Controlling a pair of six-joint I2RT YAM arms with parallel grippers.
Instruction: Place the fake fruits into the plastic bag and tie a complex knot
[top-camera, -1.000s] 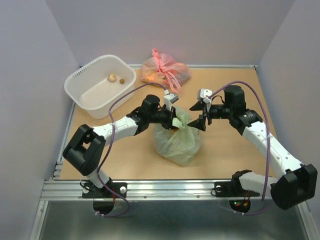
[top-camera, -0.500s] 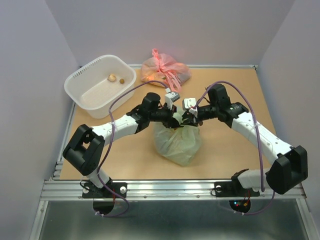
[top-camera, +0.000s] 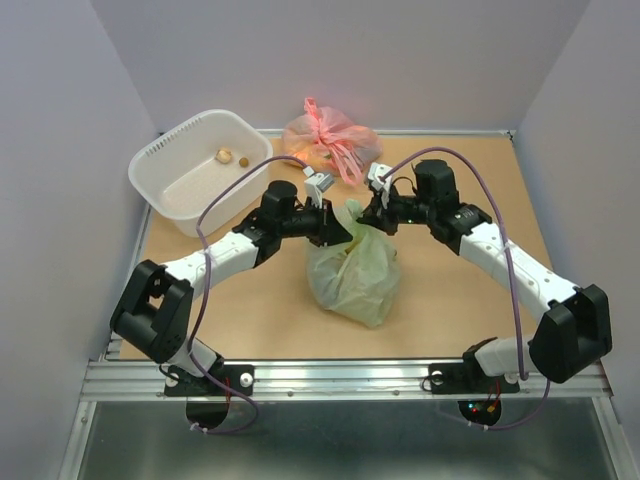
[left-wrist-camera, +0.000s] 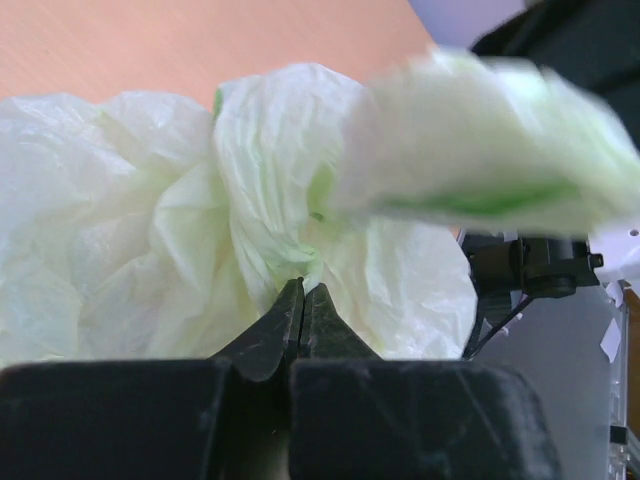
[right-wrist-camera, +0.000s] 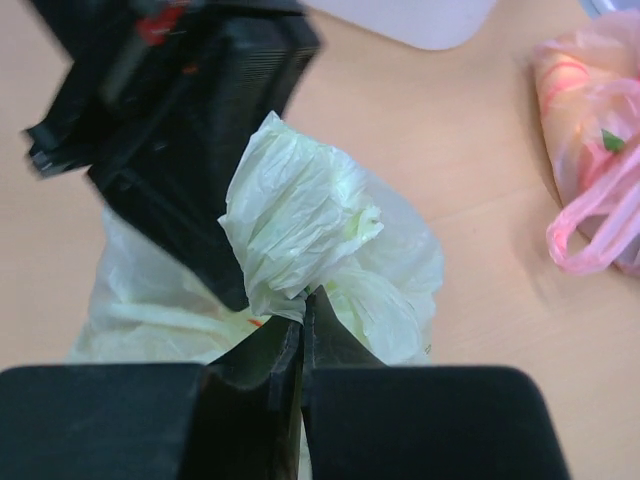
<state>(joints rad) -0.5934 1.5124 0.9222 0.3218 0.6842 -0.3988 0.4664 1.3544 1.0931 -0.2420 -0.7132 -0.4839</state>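
The pale green plastic bag (top-camera: 355, 275) stands mid-table, bulging, with its top gathered up. My left gripper (top-camera: 338, 226) is shut on a bunch of the bag's plastic (left-wrist-camera: 270, 210), jaws pressed together at the tips (left-wrist-camera: 303, 290). From the right, my right gripper (top-camera: 376, 216) is shut on a crumpled handle strip (right-wrist-camera: 300, 215), pinched at the base (right-wrist-camera: 303, 297). The two grippers face each other closely over the bag's top. The fake fruits are hidden inside the bag; only a faint orange tint (right-wrist-camera: 255, 322) shows through. I cannot tell whether a knot lies between the grippers.
A white basket (top-camera: 160, 170) sits at the far left with two small round pieces (top-camera: 232, 157) inside. A tied pink bag (top-camera: 330, 140) lies at the back, just beyond the grippers, and shows in the right wrist view (right-wrist-camera: 600, 150).
My right gripper swung in from the right, closed on the green handle strip, and both grippers shifted toward the back with the bag's top. The left gripper stayed shut.
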